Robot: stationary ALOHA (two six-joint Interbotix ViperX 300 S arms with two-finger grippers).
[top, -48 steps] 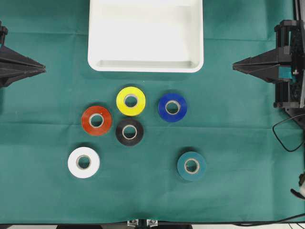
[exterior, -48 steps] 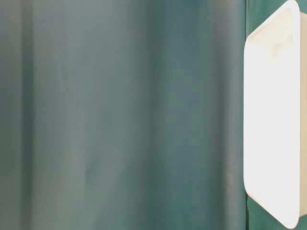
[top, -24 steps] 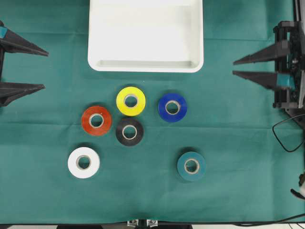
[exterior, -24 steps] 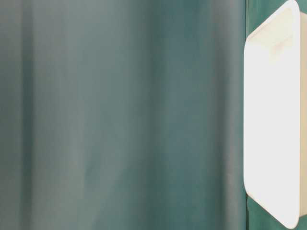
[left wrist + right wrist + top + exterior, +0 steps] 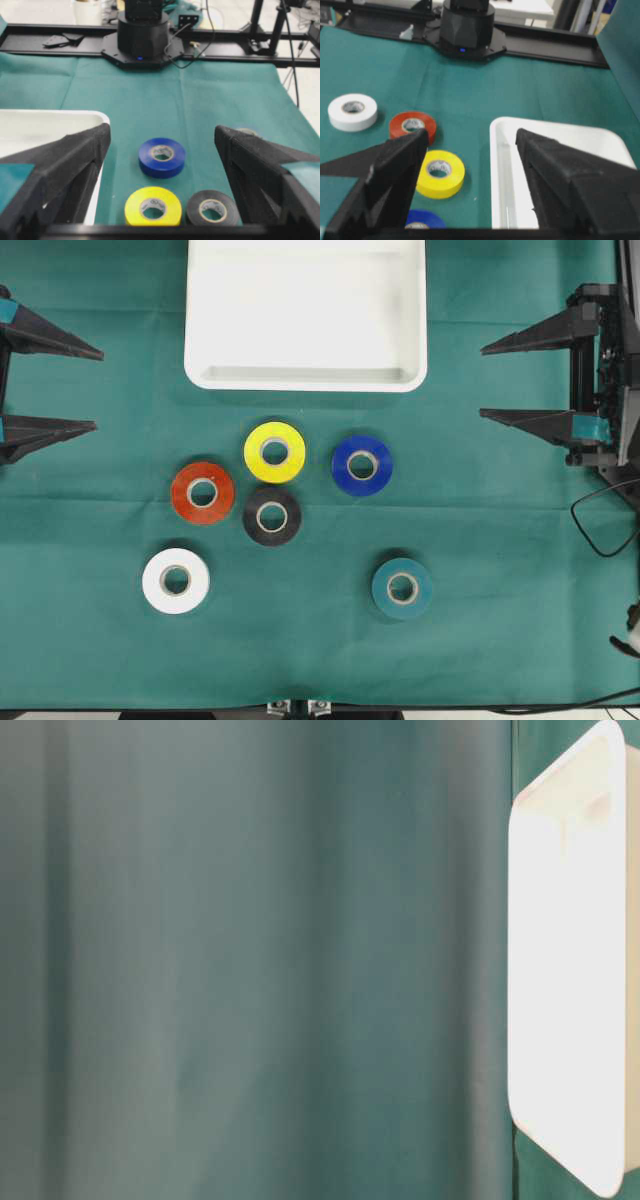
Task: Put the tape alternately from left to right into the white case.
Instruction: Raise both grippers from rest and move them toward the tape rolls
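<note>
Left pincer (image 5: 92, 385) and right pincer (image 5: 484, 380) wide apart, empty-handed.

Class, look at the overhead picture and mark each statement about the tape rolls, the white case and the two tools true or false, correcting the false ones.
1. The white case holds no tape. True.
2. The black roll touches the teal roll. False: they lie well apart.
3. The left tool and right tool stand open. True.
4. The white roll is nearest the case. False: the yellow roll is.
</note>
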